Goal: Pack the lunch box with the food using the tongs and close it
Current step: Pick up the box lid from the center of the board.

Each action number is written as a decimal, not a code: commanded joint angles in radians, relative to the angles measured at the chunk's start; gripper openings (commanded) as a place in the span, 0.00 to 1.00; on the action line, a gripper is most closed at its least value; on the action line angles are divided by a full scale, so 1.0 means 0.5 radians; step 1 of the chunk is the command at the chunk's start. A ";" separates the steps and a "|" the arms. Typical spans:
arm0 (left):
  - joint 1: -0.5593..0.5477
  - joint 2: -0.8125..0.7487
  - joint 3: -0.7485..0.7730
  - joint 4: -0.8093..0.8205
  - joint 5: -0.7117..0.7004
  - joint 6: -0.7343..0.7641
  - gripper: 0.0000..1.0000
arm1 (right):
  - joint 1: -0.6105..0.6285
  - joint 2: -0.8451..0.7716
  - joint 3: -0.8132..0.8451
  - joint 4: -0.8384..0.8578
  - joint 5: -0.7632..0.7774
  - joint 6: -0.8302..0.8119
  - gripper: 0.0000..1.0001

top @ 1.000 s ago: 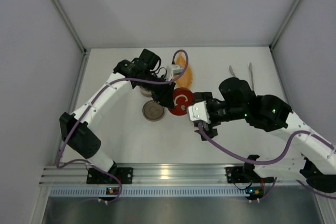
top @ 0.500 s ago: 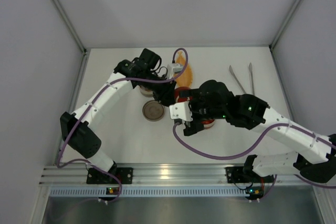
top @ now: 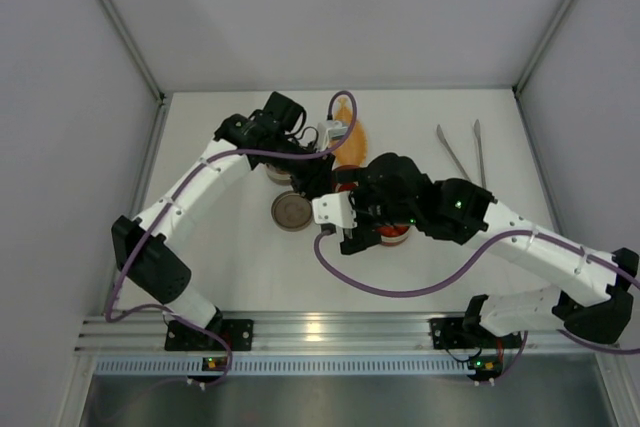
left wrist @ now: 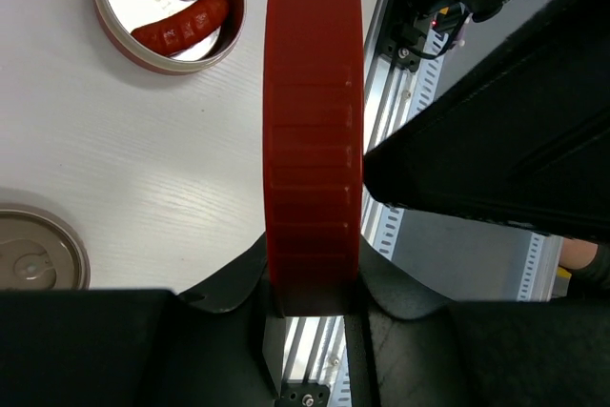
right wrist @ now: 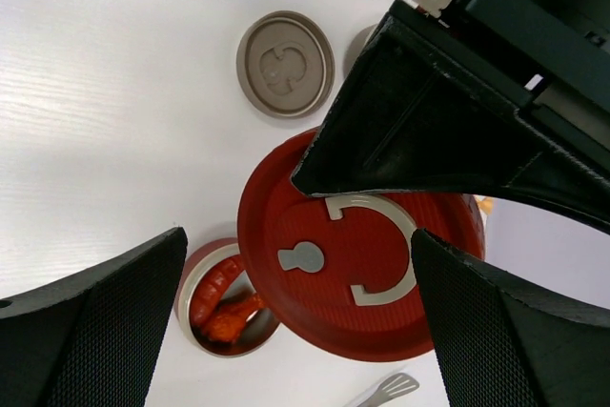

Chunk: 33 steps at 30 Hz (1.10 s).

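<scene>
top view: r arm covers most of red lid + tin. l tool pinches lid edge-on; r tool wide open, empty.

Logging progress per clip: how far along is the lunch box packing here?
Done: two red food pieces lie in a round tin; tongs lie off to the side. In hand: left tool grips the red lid on edge, right tool open nearby. Left: closing the box.
</scene>
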 commanded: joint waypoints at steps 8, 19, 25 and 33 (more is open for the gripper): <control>-0.068 -0.179 -0.030 0.012 0.021 0.079 0.00 | -0.025 0.039 -0.060 0.171 0.088 -0.028 0.99; -0.102 -0.182 -0.103 -0.006 -0.029 0.094 0.00 | -0.028 0.024 0.041 0.153 0.134 -0.013 0.99; -0.102 -0.173 -0.079 0.009 0.002 0.085 0.00 | -0.022 0.046 0.045 0.107 0.128 -0.044 0.99; -0.102 -0.182 -0.005 -0.028 -0.037 0.131 0.00 | 0.006 0.046 -0.056 0.015 0.018 -0.053 0.97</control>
